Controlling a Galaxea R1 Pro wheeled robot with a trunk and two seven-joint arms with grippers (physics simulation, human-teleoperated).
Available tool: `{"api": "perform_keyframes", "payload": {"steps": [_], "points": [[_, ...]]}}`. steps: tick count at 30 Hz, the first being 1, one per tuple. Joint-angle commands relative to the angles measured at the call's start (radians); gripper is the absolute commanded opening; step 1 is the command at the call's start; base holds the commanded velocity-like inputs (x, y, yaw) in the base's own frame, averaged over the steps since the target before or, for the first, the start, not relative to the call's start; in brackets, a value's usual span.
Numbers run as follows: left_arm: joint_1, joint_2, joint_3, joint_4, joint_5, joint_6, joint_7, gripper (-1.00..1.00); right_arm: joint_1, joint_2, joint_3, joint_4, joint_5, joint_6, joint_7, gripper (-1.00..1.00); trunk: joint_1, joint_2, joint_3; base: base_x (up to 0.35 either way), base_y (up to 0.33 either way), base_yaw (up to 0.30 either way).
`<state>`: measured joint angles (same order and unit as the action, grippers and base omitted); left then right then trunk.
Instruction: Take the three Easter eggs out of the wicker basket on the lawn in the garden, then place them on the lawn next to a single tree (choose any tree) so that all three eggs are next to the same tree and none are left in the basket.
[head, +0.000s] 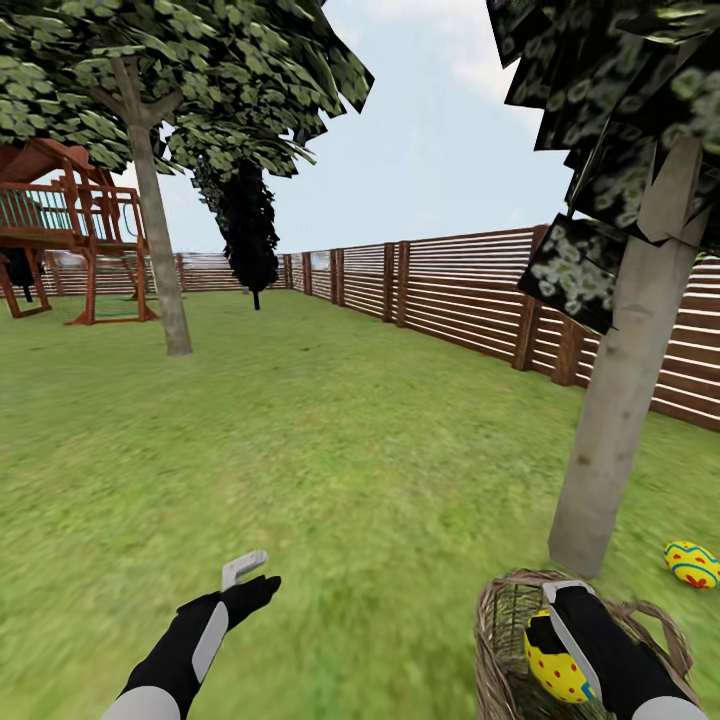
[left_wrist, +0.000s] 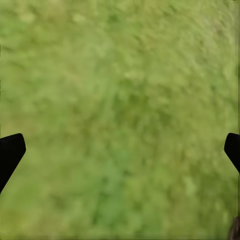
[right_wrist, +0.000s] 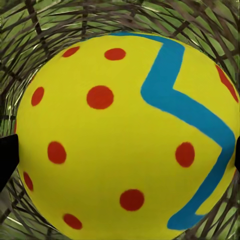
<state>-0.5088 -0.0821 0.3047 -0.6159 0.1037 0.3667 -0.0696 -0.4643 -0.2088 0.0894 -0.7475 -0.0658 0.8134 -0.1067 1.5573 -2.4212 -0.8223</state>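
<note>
Right gripper (head: 556, 640) was down in the round brown see-through wicker basket (head: 500, 625) at the lower right of the head view, its fingers clamped on a yellow Easter egg with red dots and a blue zigzag band (head: 553, 660); the right wrist view had that egg (right_wrist: 125, 135) up close between the dark fingertips (right_wrist: 7, 157), wicker weave around it. Whether more eggs sat deeper in the basket could not be told. A second yellow egg with blue zigzag and red dots (head: 691, 563) lay on the mottled green lawn (head: 330, 470), near the foot of the slim pale grey-tan tree trunk with dark speckled leaf clumps (head: 620, 400), on its right side. The basket stood nearer the robot than that trunk's base. Left gripper (head: 250, 575) hovered over bare grass well left of the basket, jaws apart, nothing held; left wrist view had blurred grass (left_wrist: 120, 115) between the spread fingertips (left_wrist: 10, 152). Dark brown slat fence (head: 450, 285), a red-brown wooden playset (head: 70, 230), a lighter-leaved tree (head: 160, 250) and a narrow black columnar tree (head: 248, 230) stood behind.
</note>
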Motion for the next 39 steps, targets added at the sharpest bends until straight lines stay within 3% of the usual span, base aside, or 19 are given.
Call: {"api": "perform_keyframes", "payload": {"steps": [1, 11, 18, 26, 31, 39], "points": [[-0.001, -0.002, 0.007, -0.001, 0.007, 0.008, -0.004, 1.0, -0.001, -0.001, 0.006, -0.001, -0.008, 0.004, -0.008, -1.0, -0.004, 0.007, 0.002, 0.0, 0.0, 0.0], [-0.001, -0.003, 0.007, -0.001, 0.007, 0.006, -0.005, 1.0, -0.001, -0.002, 0.006, -0.001, -0.009, 0.004, -0.006, -1.0, -0.042, 0.077, 0.034, -0.016, 0.029, -0.014], [-0.001, -0.01, 0.007, -0.001, 0.005, 0.006, -0.006, 1.0, -0.001, -0.003, 0.005, -0.001, -0.009, 0.004, -0.004, -1.0, -0.069, 0.126, 0.062, -0.005, 0.202, -0.222], [0.0, -0.01, 0.006, 0.001, 0.004, 0.007, -0.004, 1.0, -0.001, -0.004, 0.004, -0.001, -0.009, 0.005, -0.005, -1.0, -0.1, 0.182, 0.087, 0.06, 0.303, -0.021], [-0.001, -0.01, 0.008, 0.001, 0.007, 0.006, 0.0, 1.0, -0.001, -0.009, 0.003, -0.001, -0.009, 0.004, -0.006, -1.0, -0.119, 0.217, 0.103, 0.011, 0.033, -0.029], [0.0, -0.011, 0.007, 0.001, 0.007, 0.007, -0.002, 1.0, -0.001, -0.011, -0.032, -0.001, -0.009, 0.004, -0.004, -1.0, -0.15, 0.273, 0.133, 0.0, 0.006, -0.263]]}}
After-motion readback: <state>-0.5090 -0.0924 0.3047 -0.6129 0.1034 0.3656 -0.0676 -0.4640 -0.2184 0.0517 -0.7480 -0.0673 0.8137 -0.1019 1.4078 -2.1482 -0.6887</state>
